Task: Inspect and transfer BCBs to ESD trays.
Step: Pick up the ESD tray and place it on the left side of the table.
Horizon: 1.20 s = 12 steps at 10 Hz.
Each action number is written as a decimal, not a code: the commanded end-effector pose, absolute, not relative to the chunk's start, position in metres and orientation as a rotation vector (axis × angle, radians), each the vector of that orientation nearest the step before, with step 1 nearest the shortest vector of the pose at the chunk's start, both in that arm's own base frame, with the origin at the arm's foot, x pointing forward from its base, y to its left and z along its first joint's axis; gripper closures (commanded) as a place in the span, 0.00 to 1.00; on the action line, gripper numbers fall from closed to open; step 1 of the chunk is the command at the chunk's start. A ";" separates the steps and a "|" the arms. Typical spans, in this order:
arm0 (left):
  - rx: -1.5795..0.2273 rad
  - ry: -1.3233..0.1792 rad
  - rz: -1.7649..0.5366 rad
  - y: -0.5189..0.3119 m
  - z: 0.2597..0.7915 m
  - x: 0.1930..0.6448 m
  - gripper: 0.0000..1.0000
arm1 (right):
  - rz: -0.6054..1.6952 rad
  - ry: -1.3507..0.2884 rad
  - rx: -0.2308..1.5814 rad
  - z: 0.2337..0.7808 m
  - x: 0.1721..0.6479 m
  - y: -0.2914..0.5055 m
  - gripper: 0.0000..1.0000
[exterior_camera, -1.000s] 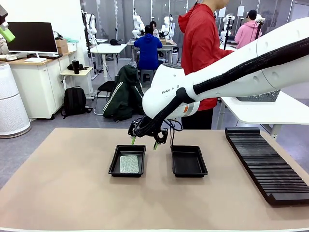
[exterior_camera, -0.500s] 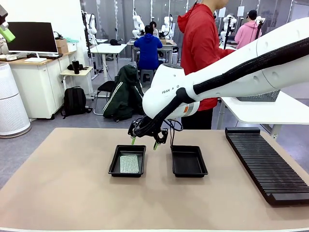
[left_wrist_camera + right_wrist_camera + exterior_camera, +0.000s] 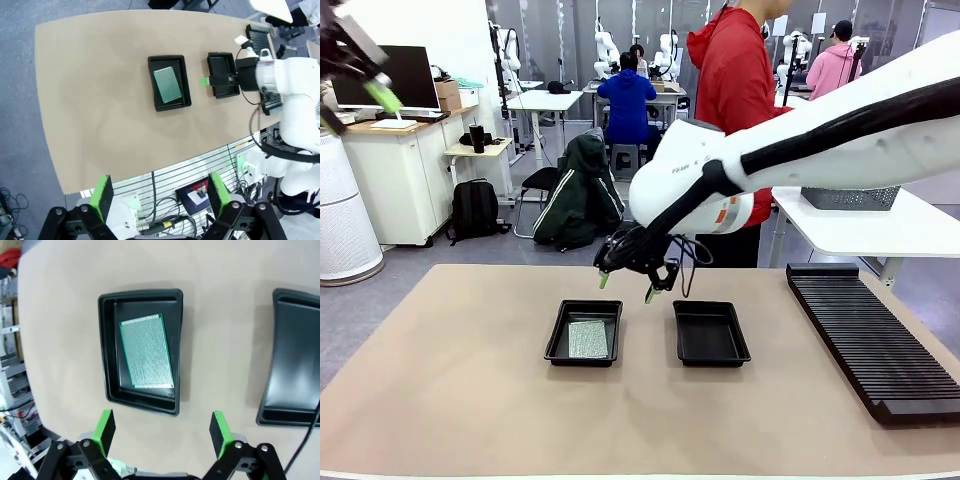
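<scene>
Two black ESD trays lie side by side mid-table. The left tray (image 3: 556, 340) (image 3: 107, 355) (image 3: 151, 85) holds one pale grey-green BCB (image 3: 588, 338) (image 3: 147, 352) (image 3: 167, 84) flat on its floor. The right tray (image 3: 710, 335) (image 3: 295, 365) (image 3: 222, 75) has nothing in it. My right gripper (image 3: 625, 285) (image 3: 161, 432) hangs open just above the far edge of the left tray, holding nothing. My left gripper (image 3: 358, 108) (image 3: 160, 195) is raised high at the far left, open, and looks down on the table from well above.
A long black ribbed rack (image 3: 875, 340) runs along the table's right side. A person in a red jacket (image 3: 735, 100) stands at the far edge. A grey mesh basket (image 3: 850, 197) sits on a white side table behind the rack.
My right gripper has lifted a little and shifted right, away from the left tray. My left gripper has swung down a little and further out of the picture's top-left corner. The BCB and trays have not moved.
</scene>
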<state>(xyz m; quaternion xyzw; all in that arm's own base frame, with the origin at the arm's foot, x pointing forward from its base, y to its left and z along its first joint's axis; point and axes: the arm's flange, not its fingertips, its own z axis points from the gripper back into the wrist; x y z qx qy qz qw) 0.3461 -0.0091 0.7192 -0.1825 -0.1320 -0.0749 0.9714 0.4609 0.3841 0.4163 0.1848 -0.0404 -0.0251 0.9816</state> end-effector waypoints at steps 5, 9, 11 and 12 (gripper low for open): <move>-0.244 -0.208 -0.118 -0.148 0.592 0.398 0.00 | -0.029 -0.046 0.565 0.426 0.445 0.291 0.00; -0.219 -0.179 -0.088 -0.197 0.508 0.425 0.00 | -0.048 -0.063 0.553 0.432 0.453 0.298 0.00; -0.203 -0.125 -0.096 -0.209 0.471 0.439 0.00 | -0.048 -0.063 0.553 0.432 0.453 0.298 0.00; -0.174 -0.116 -0.088 -0.215 0.454 0.448 0.00 | -0.048 -0.063 0.553 0.432 0.453 0.298 0.00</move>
